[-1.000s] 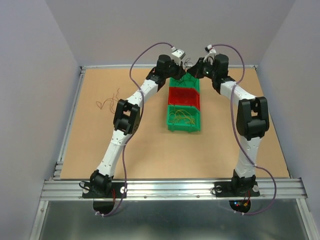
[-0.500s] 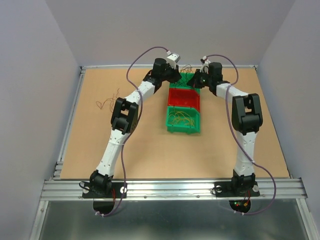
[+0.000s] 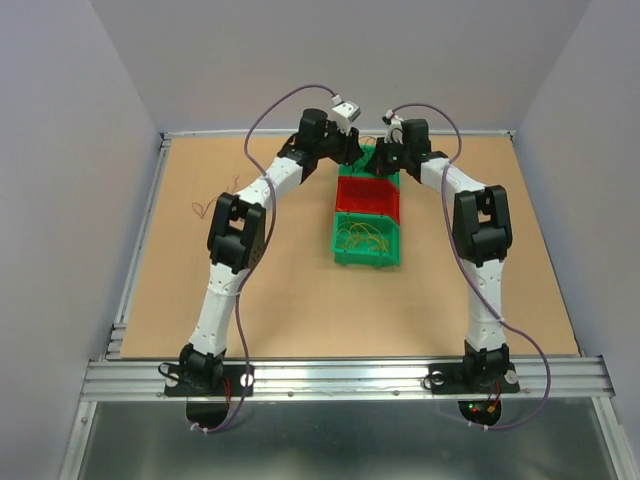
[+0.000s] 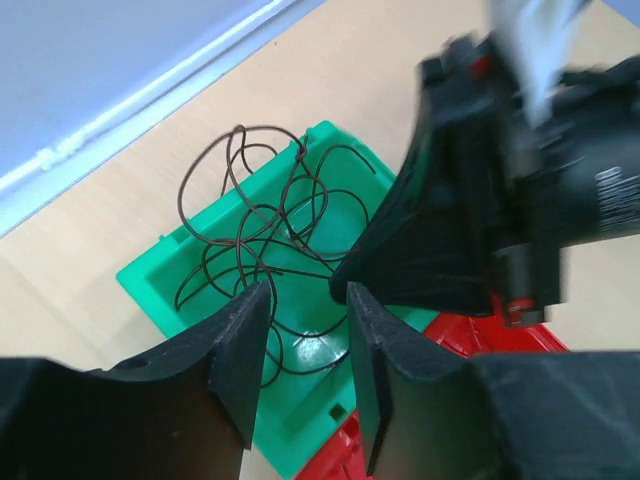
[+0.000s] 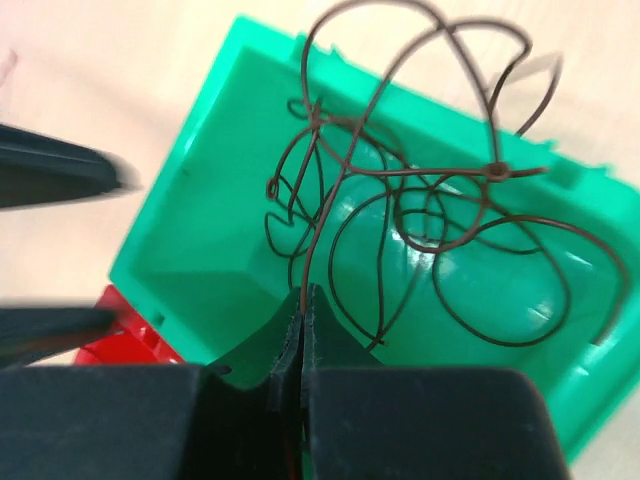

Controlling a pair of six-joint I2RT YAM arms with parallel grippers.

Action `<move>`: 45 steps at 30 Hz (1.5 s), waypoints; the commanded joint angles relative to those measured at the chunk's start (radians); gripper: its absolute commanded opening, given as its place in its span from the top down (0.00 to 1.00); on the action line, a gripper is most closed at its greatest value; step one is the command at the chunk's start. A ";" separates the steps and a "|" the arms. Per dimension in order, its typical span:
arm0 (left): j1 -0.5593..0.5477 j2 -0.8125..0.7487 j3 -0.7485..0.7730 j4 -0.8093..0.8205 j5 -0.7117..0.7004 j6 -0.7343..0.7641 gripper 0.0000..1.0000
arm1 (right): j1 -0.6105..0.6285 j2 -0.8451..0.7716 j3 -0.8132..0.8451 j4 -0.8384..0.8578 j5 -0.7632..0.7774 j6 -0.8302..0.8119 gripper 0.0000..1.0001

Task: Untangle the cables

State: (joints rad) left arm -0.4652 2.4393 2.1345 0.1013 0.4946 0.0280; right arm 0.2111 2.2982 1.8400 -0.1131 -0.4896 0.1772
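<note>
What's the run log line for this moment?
left pincer: open, over green bin | right pincer: shut on dark brown wire tangle | tangle: knotted, in bin

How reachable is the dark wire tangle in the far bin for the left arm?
Probably yes: left end effector hangs open over the tangle; only the right end effector, shut on a strand, crowds it.

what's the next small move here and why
Probably open the right gripper to let go of the dark cables and move the left one away to the left: its jaws stand open above the tangle in the green bin, while the right gripper looks pinched shut on one strand.
</note>
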 commanded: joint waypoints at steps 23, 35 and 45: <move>0.287 -0.798 -0.764 -0.049 0.104 0.191 0.17 | 0.097 -0.207 -0.136 -0.160 -0.049 -0.229 0.67; 0.303 -1.017 -1.056 0.060 -0.129 0.228 0.13 | 0.097 -0.336 -0.194 -0.053 0.020 -0.142 0.24; 0.306 -1.131 -1.154 0.126 -0.229 0.247 0.05 | 0.097 -0.083 0.132 -0.054 0.192 -0.015 0.14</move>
State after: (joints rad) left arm -0.1658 1.3525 1.0096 0.1543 0.3176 0.2569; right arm 0.3077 2.1468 1.8492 -0.2028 -0.3714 0.0940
